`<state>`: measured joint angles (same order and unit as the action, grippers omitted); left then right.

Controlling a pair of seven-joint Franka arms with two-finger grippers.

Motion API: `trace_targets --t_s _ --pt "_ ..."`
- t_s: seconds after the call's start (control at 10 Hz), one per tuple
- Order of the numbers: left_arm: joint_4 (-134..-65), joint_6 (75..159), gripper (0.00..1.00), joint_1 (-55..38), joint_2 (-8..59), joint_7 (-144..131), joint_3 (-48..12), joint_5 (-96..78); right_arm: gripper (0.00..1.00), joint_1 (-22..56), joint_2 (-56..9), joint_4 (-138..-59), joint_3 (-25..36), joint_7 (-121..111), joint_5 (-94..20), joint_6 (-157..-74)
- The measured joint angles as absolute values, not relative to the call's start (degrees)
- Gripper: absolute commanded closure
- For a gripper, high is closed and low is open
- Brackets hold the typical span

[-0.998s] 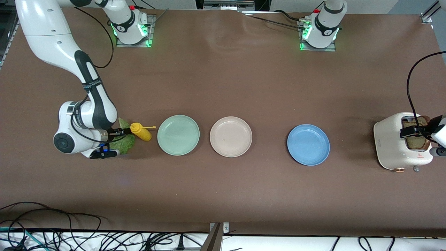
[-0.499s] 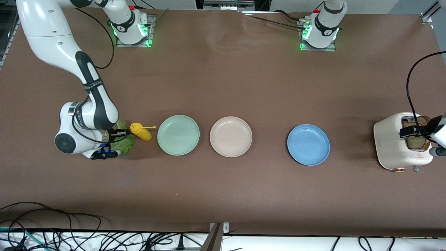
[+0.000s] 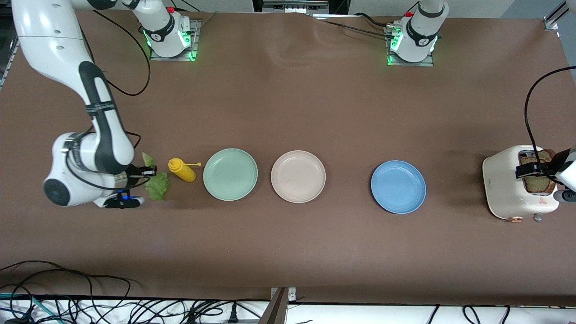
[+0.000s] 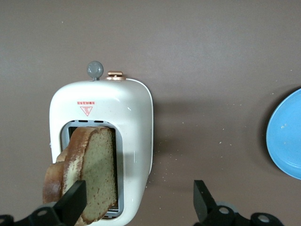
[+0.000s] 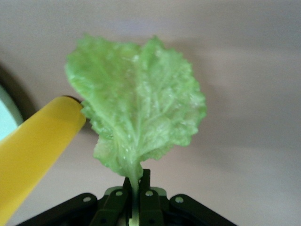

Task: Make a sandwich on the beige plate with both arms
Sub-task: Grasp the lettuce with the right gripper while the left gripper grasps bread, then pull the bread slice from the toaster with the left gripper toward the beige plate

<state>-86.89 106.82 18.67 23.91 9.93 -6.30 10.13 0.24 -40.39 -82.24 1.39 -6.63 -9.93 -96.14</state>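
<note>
The right gripper [image 3: 145,170] has closed its jaws on the stem of the lettuce leaf [image 3: 157,185] and has moved toward the right arm's end of the table. The leaf has come with it and now is apart from the yellow squeeze bottle [image 3: 182,170].

Two bread slices [image 4: 87,176] stand in the white toaster [image 4: 124,117] on the brown counter [image 4: 202,61], left gripper [image 4: 138,202] jaws apart above; blue plate [image 4: 287,136] nearby.
</note>
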Motion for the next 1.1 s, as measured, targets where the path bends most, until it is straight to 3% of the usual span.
trace_targets --t_s 0.4,0.6,0.7,0.8,0.9,1.1 --pt "-86.95 106.81 0.0 20.6 23.95 10.1 -6.13 10.13 1.0 -3.55 -37.88 -74.48 1.63 -10.11 -9.78 -80.13" --pt "-87.33 106.64 0.3 22.21 24.75 10.13 -6.12 10.13 1.0 -3.33 -34.31 -73.53 1.61 -10.11 -8.07 -76.01" --pt "-87.41 106.64 0.66 23.17 25.85 10.17 -6.1 10.13 1.0 -3.28 -32.66 -73.43 1.61 -10.11 -7.37 -73.84" --pt "-87.42 106.66 0.94 23.75 26.84 10.27 -6.1 10.13 1.0 -3.11 -31.22 -73.42 1.57 -10.11 -6.69 -72.26" --pt "-87.42 106.65 1.0 23.88 27.39 10.28 -6.11 10.13 1.0 -2.9 -30.08 -73.4 1.51 -10.11 -6.22 -71.33" --pt "-87.38 106.55 1.0 23.83 27.52 10.22 -6.26 10.13 1.0 -2.15 -28.58 -73.39 1.45 -9.07 -3.52 -68.13"
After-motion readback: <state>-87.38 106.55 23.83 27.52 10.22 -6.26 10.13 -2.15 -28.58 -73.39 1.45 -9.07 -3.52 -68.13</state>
